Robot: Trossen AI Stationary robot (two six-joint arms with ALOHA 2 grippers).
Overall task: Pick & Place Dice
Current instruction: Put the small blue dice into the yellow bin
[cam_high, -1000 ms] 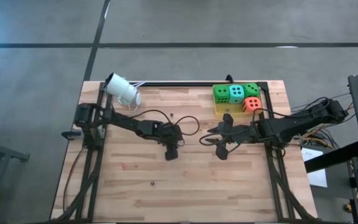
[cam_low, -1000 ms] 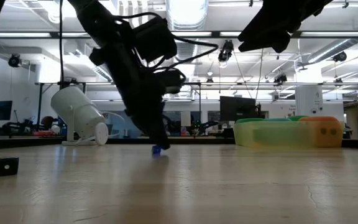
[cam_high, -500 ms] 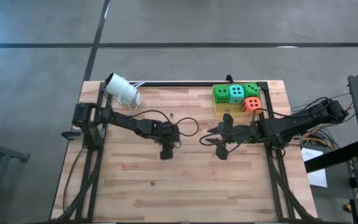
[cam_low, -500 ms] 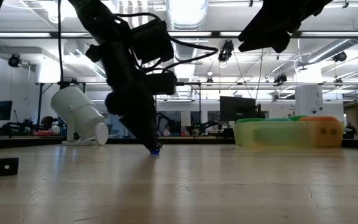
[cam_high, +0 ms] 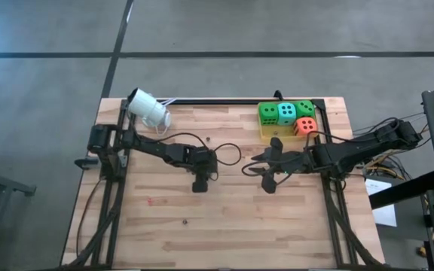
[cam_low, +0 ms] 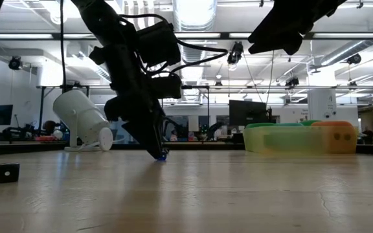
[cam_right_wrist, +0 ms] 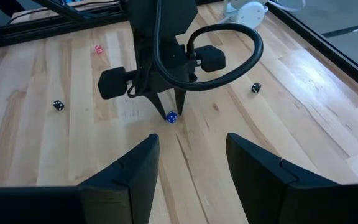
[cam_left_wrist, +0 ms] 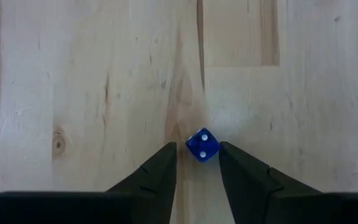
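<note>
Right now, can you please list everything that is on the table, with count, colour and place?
big dice: four, two green, one teal, one orange-red, in the yellow tray
yellow tray: one, table's far right
small blue die: one, mid-table, between the left tool's fingers
small black dice: two, on bare wood
small red die: one, on bare wood
white cylinder: one, far left corner
left tool: open around the blue die
right tool: open, hovering mid-table

High view overhead; low view table-level; wrist views close (both share blue die (cam_left_wrist: 202, 145)).
</note>
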